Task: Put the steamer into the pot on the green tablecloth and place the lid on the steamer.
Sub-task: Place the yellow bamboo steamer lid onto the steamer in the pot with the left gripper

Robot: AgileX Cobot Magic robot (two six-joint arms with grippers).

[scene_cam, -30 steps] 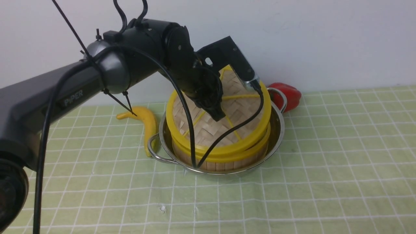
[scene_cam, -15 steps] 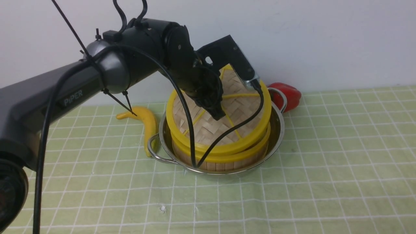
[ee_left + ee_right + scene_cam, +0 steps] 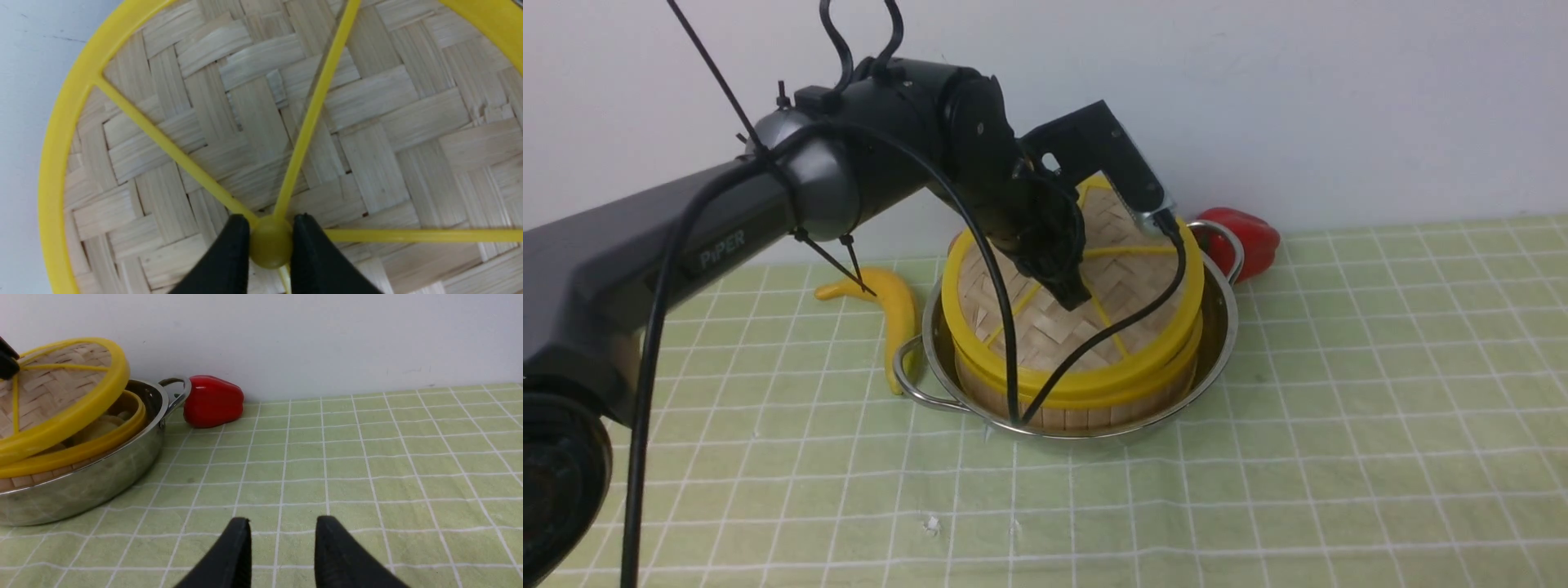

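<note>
Front view: lid (image 3: 1094, 327) tilted over steamer (image 3: 1078, 404) in pot (image 3: 1225, 327), near green tablecloth's (image 3: 1339, 408) back edge; far rim raised.
L wrist view: left gripper (image 3: 270, 241) clamped on lid's knob (image 3: 270, 243).
R wrist view: right gripper (image 3: 280, 547) apart, empty, farther off; steamer partly hidden.

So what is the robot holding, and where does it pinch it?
The left gripper pinches the lid by its little yellow knob in the middle. The right gripper is open and holds nothing.
</note>
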